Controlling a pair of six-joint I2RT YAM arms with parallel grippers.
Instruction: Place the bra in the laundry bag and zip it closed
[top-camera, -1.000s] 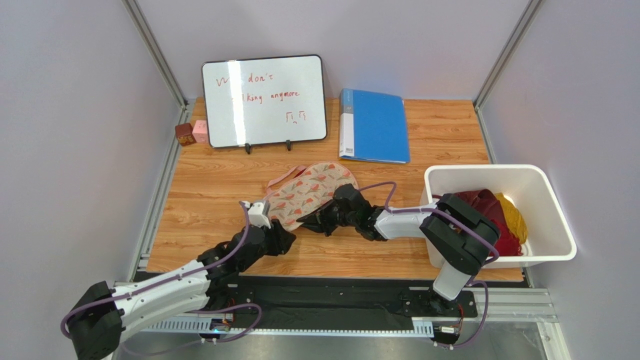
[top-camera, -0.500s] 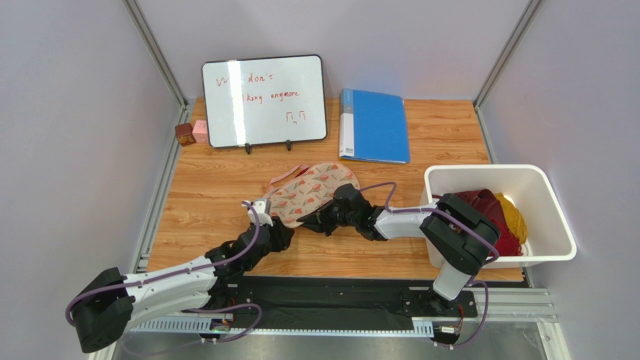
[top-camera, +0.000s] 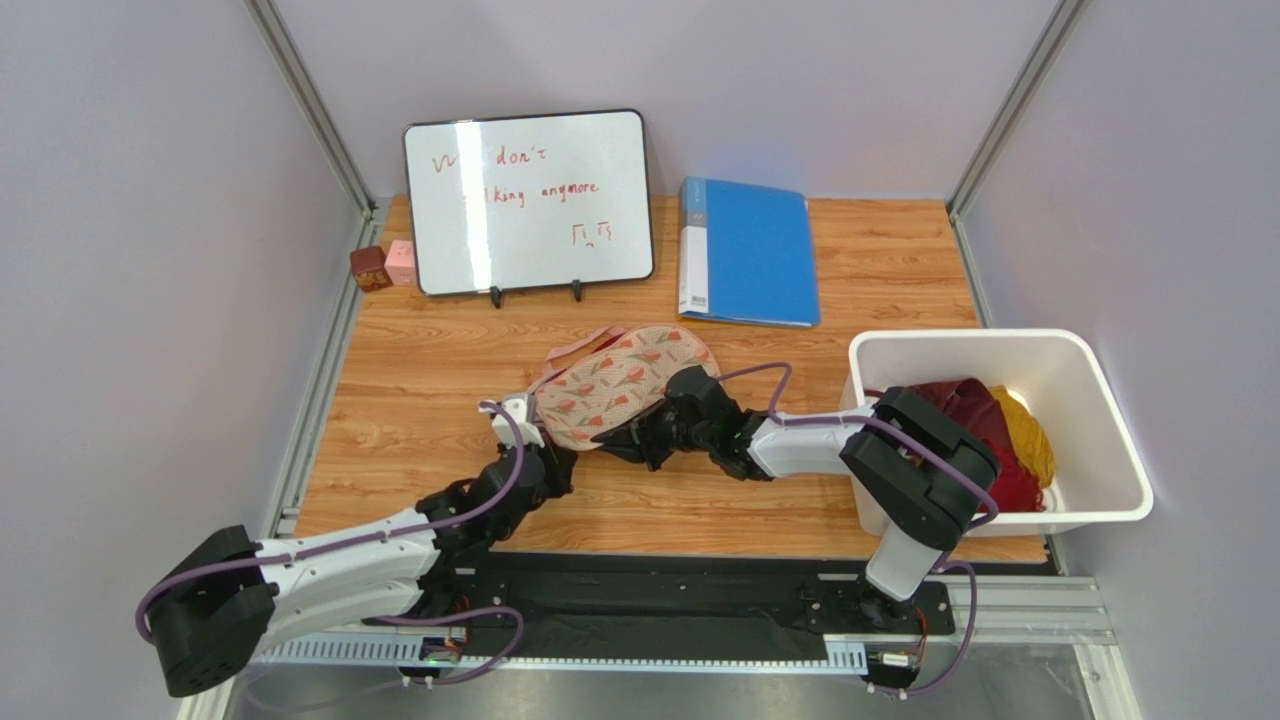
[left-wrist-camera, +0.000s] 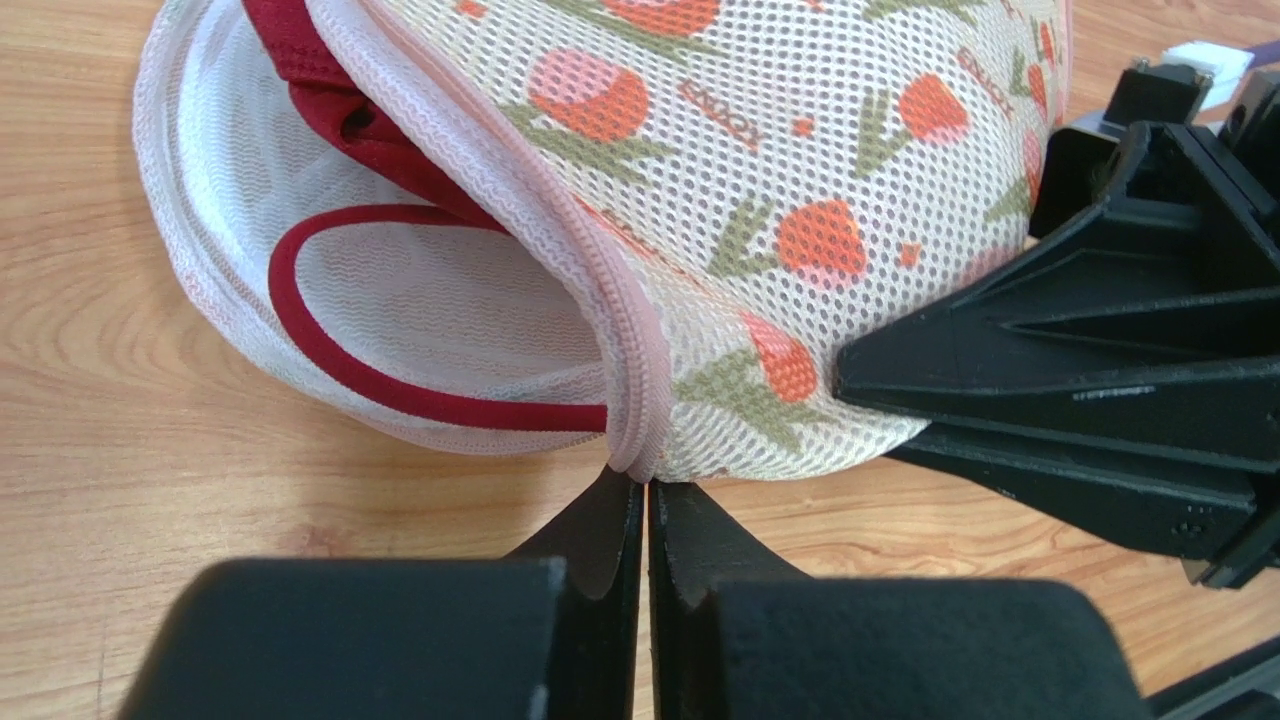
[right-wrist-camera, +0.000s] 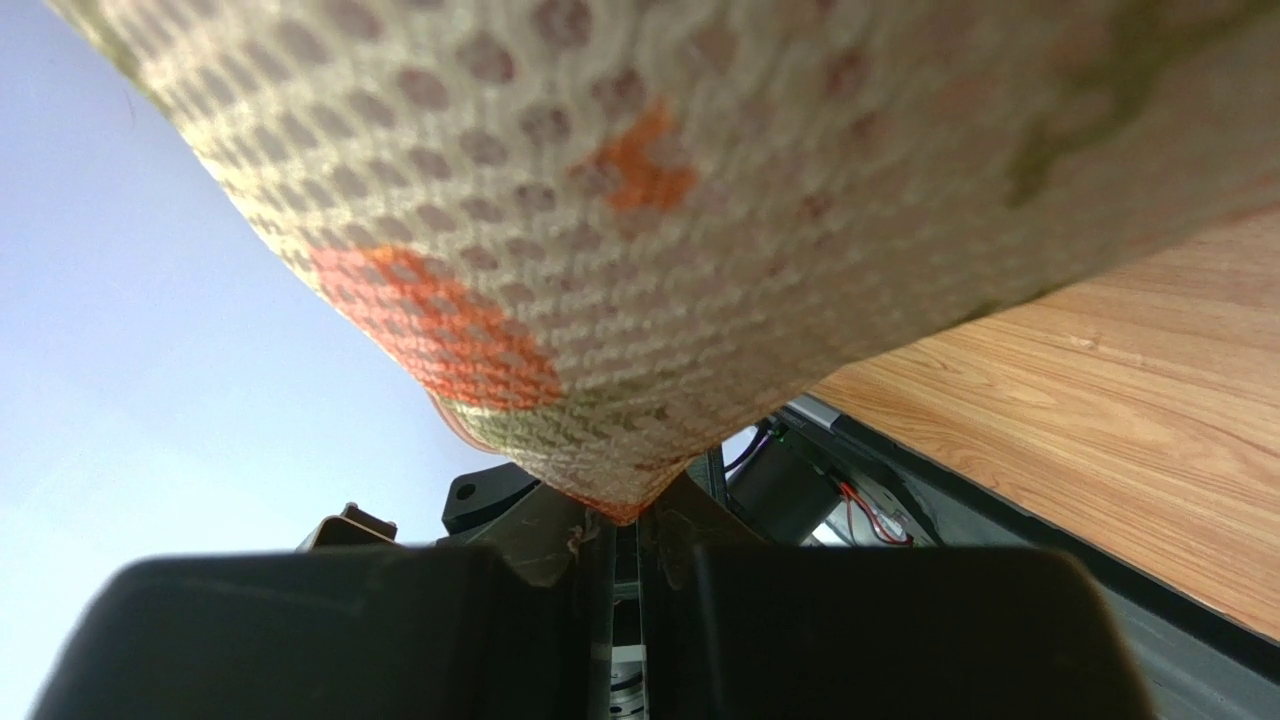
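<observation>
Looks like the zipping step, just at its start. Has the bra (left-wrist-camera: 323, 68) inside the laundry bag (left-wrist-camera: 842, 180) already: dark red cup tucked under the upper flap, one thin strap (left-wrist-camera: 394, 402) looping across the pale lining of the gaping mouth. Not yet zipped along any stretch visible from the left wrist.

As for the left gripper (left-wrist-camera: 646, 518): pressed fully together, apparently nipping the lowest point of the pink zipper trim (left-wrist-camera: 628, 360), right where the curved lip ends, a little above the table (left-wrist-camera: 135, 495). Cannot tell whether a pull tab sits in the pinch or only the fabric edge. As for the right gripper (right-wrist-camera: 624, 525): closed on a small pinched-up fold of the mesh, on the side of the bag toward the right arm, bracing it.

Next, in all likelihood: draw the slider along the curved trim while holding the bag taut from the other side. Calls for keeping that strap off the teeth — risks a snag otherwise. Calls too for following the bend of the trim rather than pulling straight.

Materials: open honeycomb mesh, cream with orange-pink flowers and green leaves, soft yet holding a domed, bean-like shape; plain white mesh inside; ribbed pink tape along the zip. Smooth rounded cord for the strap. Hard matte black plastic for the fingers — varnished wood grain underneath.
</observation>
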